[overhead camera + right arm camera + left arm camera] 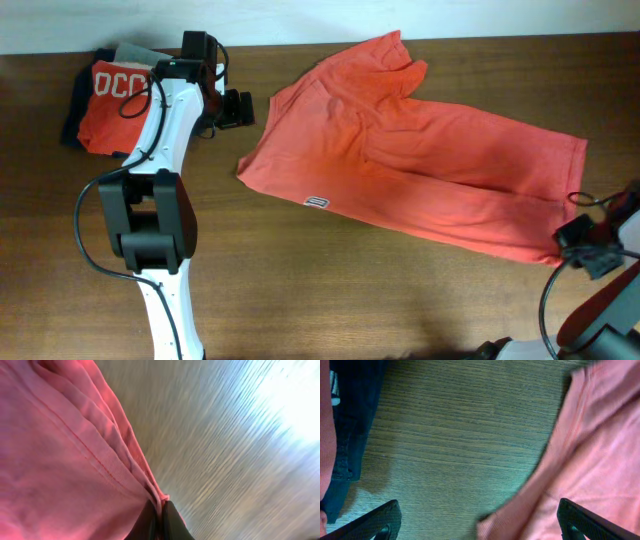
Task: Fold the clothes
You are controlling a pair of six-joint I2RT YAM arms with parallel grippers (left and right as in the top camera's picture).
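Left arm (165, 120) half hides the pile (95, 100) beside the T-shirt (420, 160); left claw (240, 108) wide, empty; right claw (161, 520) pinches its edge

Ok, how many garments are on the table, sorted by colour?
Coral-red T-shirt: 1
Red garment with white lettering: 1
Dark navy garment: 1
Grey garment: 1
Total: 4

Motion blur, glare at right wrist
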